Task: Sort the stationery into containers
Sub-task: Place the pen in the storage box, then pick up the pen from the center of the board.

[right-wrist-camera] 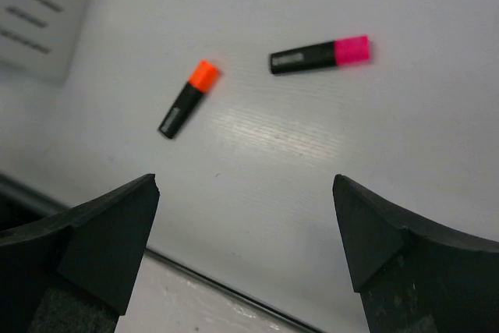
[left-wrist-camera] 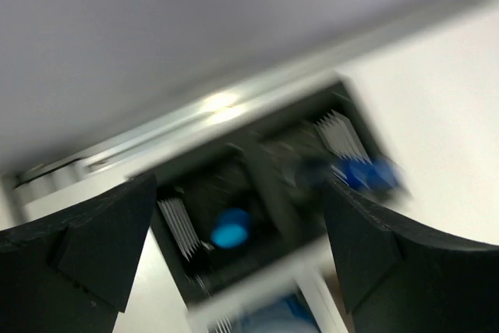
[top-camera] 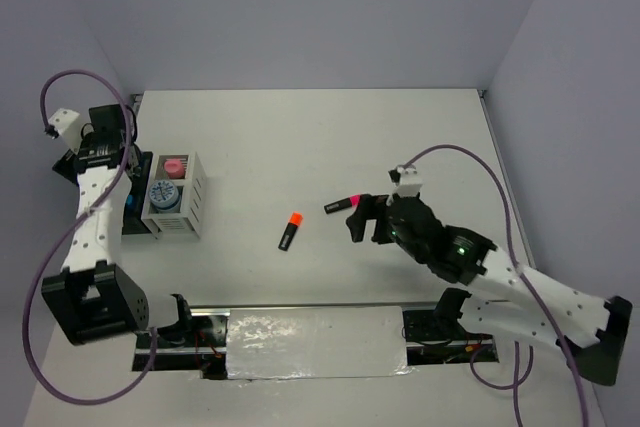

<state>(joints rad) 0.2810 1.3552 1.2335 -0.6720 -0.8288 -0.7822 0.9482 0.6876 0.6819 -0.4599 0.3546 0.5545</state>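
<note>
An orange-capped highlighter (top-camera: 290, 231) (right-wrist-camera: 189, 99) and a pink-capped highlighter (top-camera: 342, 204) (right-wrist-camera: 320, 54) lie loose mid-table. My right gripper (top-camera: 365, 215) (right-wrist-camera: 245, 181) hovers open just near of them, with nothing between its fingers. At the left stands the white slotted box (top-camera: 190, 209), holding a pink jar (top-camera: 173, 164) and a blue-white tin (top-camera: 162, 194). The black pen holder (top-camera: 134, 217) (left-wrist-camera: 195, 271) sits beside it, partly under my left arm. My left gripper (top-camera: 130, 147) (left-wrist-camera: 240, 185) is open above the holder. In the blurred left wrist view a blue cap (left-wrist-camera: 230, 228) shows inside one compartment.
Grey walls close the table at the back and both sides. A metal strip with a taped patch (top-camera: 315, 342) runs along the near edge between the arm bases. A corner of the white box (right-wrist-camera: 39, 13) shows at the upper left of the right wrist view.
</note>
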